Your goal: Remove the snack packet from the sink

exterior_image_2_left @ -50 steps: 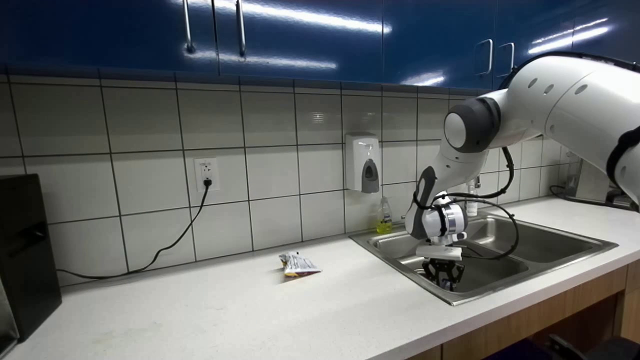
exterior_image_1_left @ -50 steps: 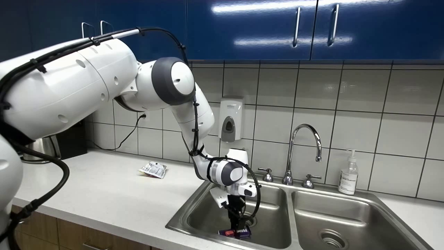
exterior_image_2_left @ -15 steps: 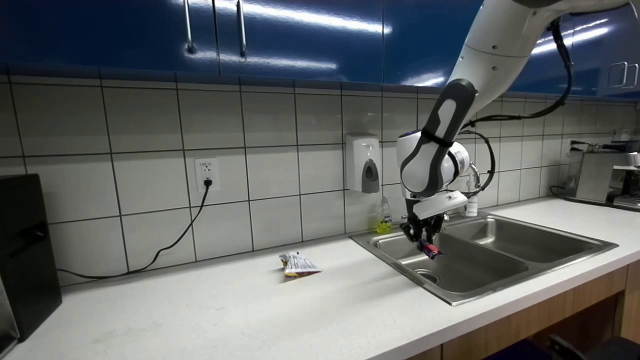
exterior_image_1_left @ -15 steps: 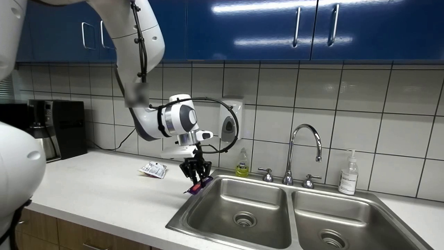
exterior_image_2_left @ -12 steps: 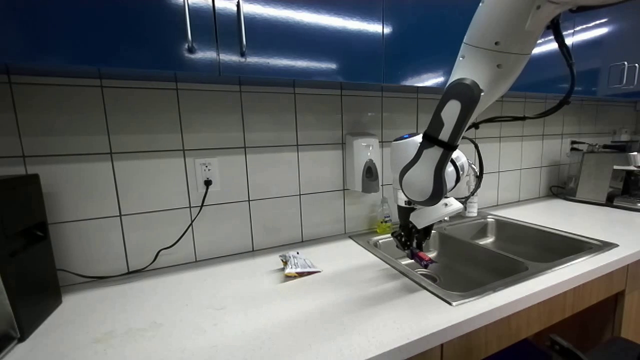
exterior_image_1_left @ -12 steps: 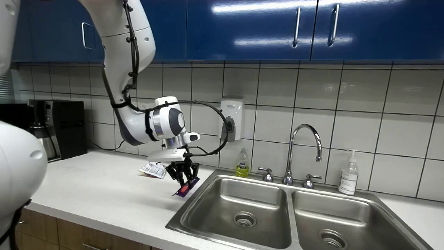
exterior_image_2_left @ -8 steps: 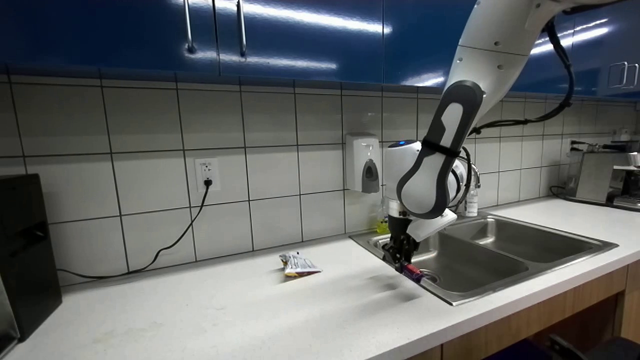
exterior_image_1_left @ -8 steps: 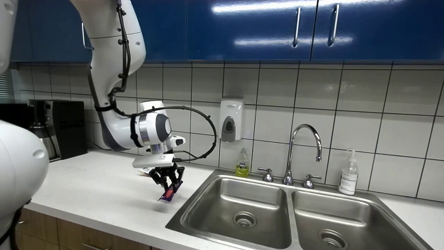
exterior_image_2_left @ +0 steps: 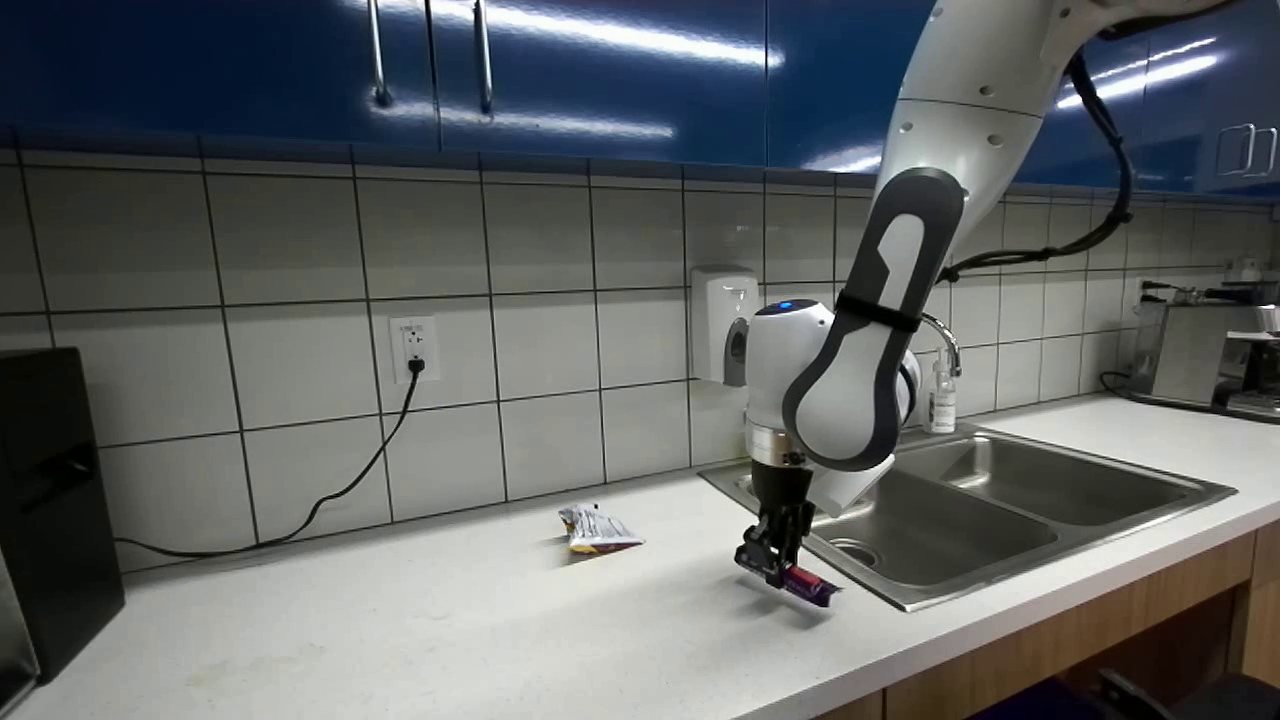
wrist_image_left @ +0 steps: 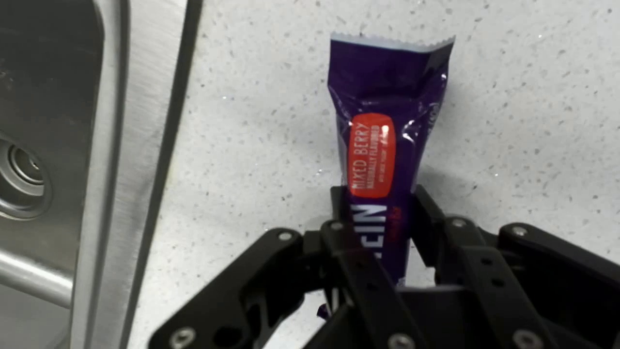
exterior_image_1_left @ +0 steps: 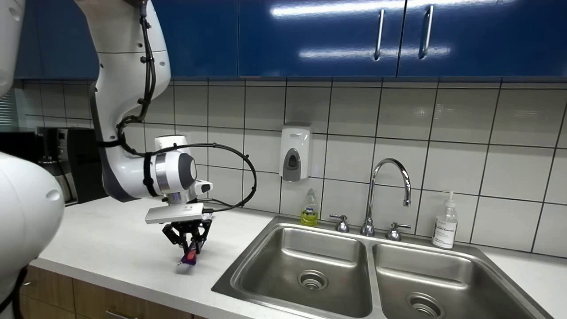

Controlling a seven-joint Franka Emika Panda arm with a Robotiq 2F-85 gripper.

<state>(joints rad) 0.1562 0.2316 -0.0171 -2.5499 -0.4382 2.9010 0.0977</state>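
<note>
Packet (wrist_image_left: 374, 157) hung beyond the sink (exterior_image_1_left: 373, 275), just over the surface (exterior_image_2_left: 430, 615)

My jaws were drawn in on its two sides, pinching it across the width, its long axis running roughly alongside the sink's edge. The surface lay straight below, apparently a small gap away, so the coming move called, I judged, for a short lowering, then release. Against the earliest frame, the packet was out of the sink; against half a second before, it was lower and farther from the edge.
</note>
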